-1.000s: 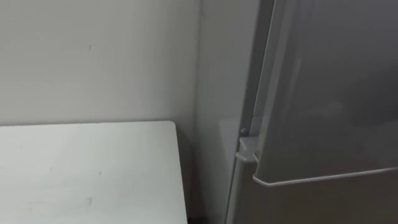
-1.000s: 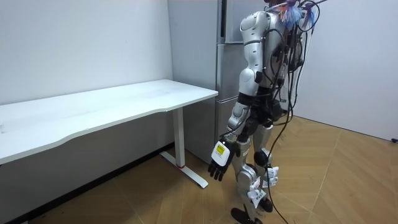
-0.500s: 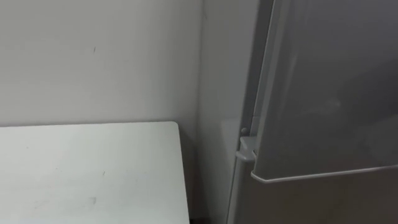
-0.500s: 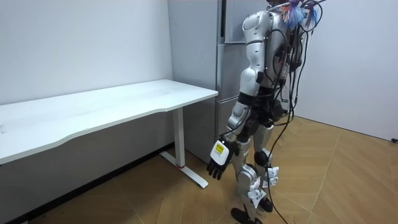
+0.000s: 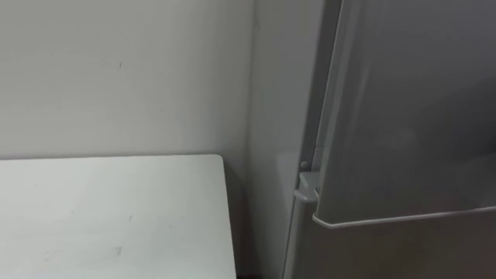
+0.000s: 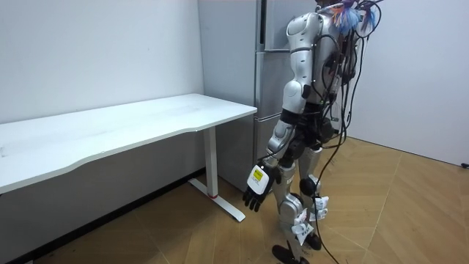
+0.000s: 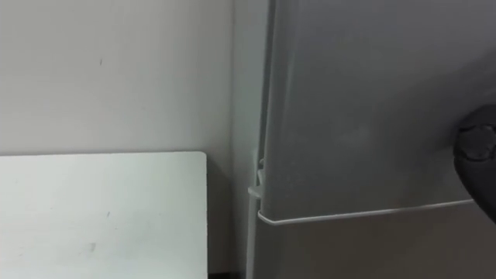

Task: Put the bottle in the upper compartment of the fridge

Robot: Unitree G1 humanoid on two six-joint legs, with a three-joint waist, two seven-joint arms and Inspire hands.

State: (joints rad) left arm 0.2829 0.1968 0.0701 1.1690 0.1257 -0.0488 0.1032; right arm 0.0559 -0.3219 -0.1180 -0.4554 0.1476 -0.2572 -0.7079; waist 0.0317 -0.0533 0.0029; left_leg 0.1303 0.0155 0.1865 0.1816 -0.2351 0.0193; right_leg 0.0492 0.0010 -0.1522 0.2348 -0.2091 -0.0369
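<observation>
Door of the tall grey fridge (image 5: 411,116), above the left hand's (image 6: 256,192) slack open fingers, wants pushing shut; right hand's (image 7: 479,147) fingers, can't tell.

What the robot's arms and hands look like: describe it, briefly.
The left arm has glossy silver shells with dark joints, and black cables hang beside it. The left hand is black, with a small white-and-yellow tag on its back. A dark rounded shape at the right eye view's edge may be the right hand.

Silver-grey shell, black joints; dark cables bunch at the shoulders; the black left hand (image 6: 255,196) bears a yellow-white tag.
</observation>
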